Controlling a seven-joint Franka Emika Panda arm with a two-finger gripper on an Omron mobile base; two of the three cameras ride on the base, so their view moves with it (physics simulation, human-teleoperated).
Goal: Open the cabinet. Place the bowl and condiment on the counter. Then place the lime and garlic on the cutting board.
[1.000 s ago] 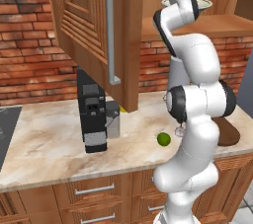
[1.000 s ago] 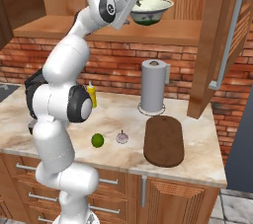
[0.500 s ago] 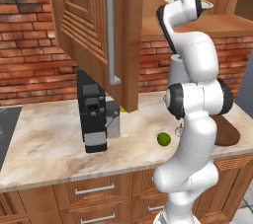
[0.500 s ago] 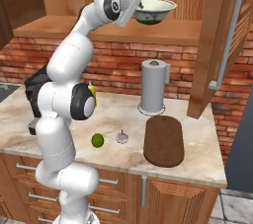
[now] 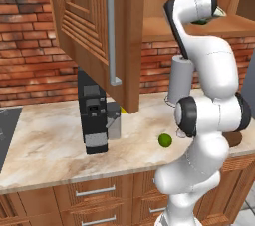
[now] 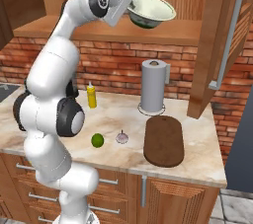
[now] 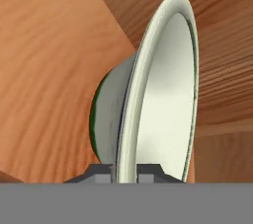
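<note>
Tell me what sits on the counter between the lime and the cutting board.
The garlic sits there, right of the lime and apart from the cutting board, seen in the right base view.

1. The white arm rises from the base, bends at a dark elbow joint and reaches steeply up to shelf height.
2. The wrist is turned so the hand points sideways, away from the arm's upper link.
3. The gripper is closed, its two dark fingertips pinching the rim of the bowl between them.
4. In the right base view the gripper sits at the bowl's left edge, with the bowl tilted.
</note>
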